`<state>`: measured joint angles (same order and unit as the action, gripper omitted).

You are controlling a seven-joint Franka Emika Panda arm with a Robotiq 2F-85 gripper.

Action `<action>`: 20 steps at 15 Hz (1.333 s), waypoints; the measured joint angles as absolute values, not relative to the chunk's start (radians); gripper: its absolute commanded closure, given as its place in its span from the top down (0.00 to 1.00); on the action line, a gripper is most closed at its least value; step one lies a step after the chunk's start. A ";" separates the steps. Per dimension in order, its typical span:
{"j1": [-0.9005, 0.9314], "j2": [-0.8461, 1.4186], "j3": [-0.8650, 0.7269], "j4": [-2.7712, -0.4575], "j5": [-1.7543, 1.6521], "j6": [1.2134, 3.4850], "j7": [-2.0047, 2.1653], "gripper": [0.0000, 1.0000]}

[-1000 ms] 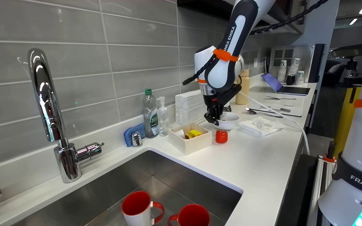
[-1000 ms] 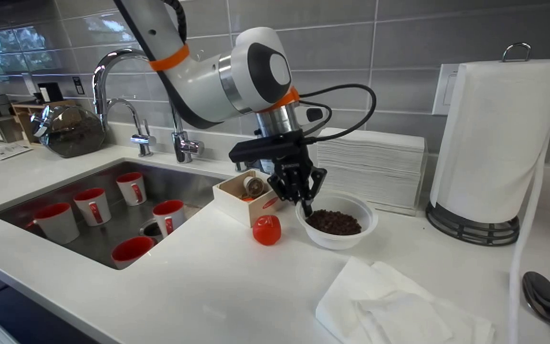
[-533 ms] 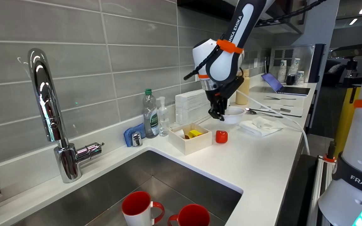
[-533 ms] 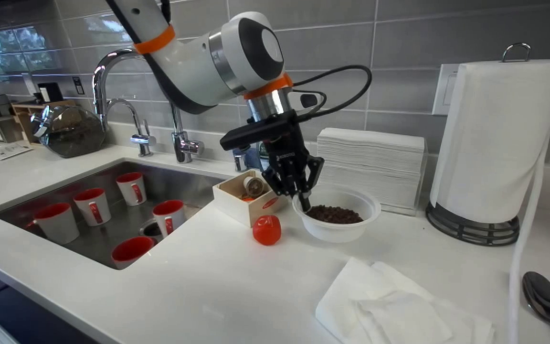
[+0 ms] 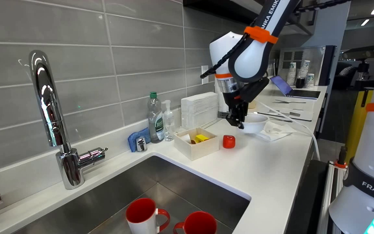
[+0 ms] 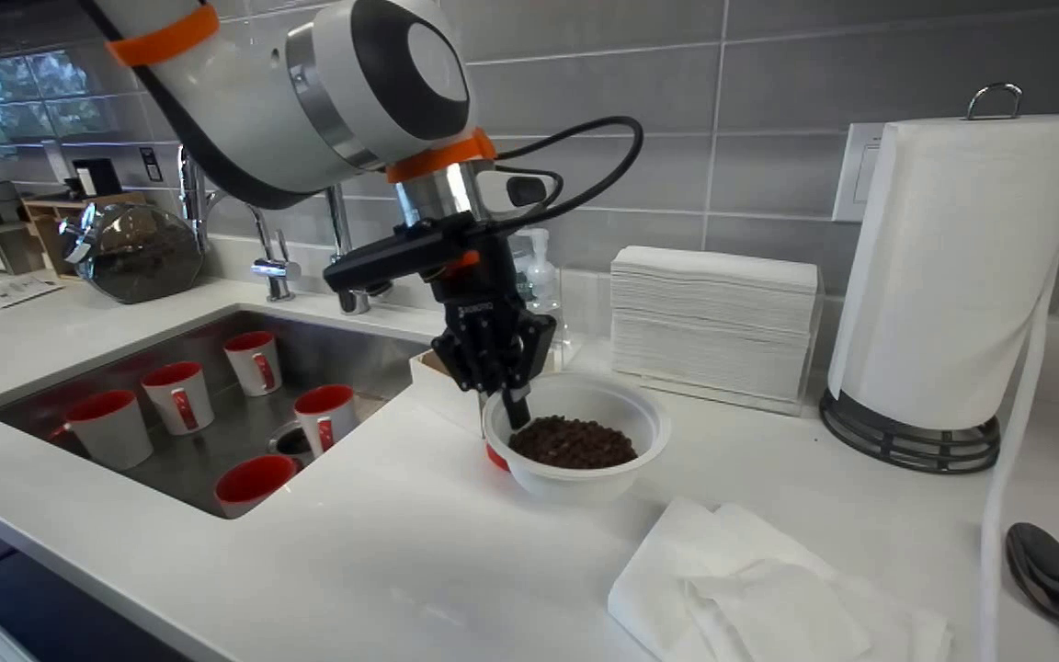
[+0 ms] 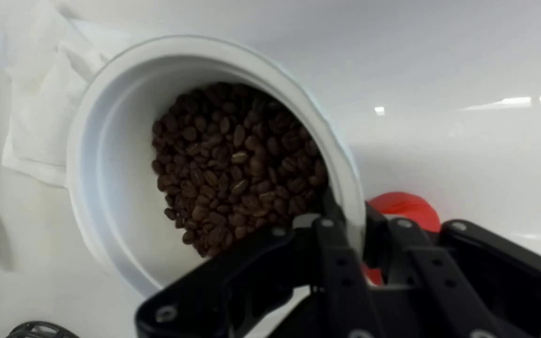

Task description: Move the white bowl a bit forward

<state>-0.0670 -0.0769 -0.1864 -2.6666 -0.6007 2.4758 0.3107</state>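
The white bowl (image 6: 575, 483) is round and holds dark brown beans. My gripper (image 6: 513, 409) is shut on its rim, one finger inside and one outside. The bowl appears lifted a little above the counter. In an exterior view the bowl (image 5: 254, 124) hangs beside my gripper (image 5: 240, 125), partly in front of a folded napkin. In the wrist view the bowl (image 7: 111, 188) is tilted, with the beans toward the gripper (image 7: 354, 216) side. The rim passes between the two fingers. The inside fingertip is partly hidden among the beans.
A red round object (image 5: 229, 141) lies near the bowl, mostly hidden behind it in an exterior view (image 6: 496, 458). A wooden box (image 5: 200, 150), napkin stack (image 6: 713, 326), paper towel roll (image 6: 962, 276), crumpled napkin (image 6: 768, 588) and spoon (image 6: 1052, 572) stand around. The sink (image 5: 203, 191) holds red-white mugs.
My gripper has raised the bowl and carried it away from the tiled wall toward the counter's front, staying shut on the rim. The red object and the napkins have not moved.
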 measured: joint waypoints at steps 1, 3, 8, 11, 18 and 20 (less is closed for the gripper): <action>-0.077 -0.107 -0.179 -2.699 -0.601 2.476 0.319 0.00; -0.099 -0.163 -0.163 -2.762 -0.600 2.476 0.334 0.00; -0.122 -0.174 -0.119 -2.770 -0.559 2.507 0.339 0.00; -0.130 -0.148 -0.099 -2.770 -0.559 2.554 0.363 0.00; -0.158 -0.043 -0.095 -2.770 -0.583 2.616 0.429 0.00; -0.158 -0.017 -0.103 -2.770 -0.595 2.627 0.448 0.00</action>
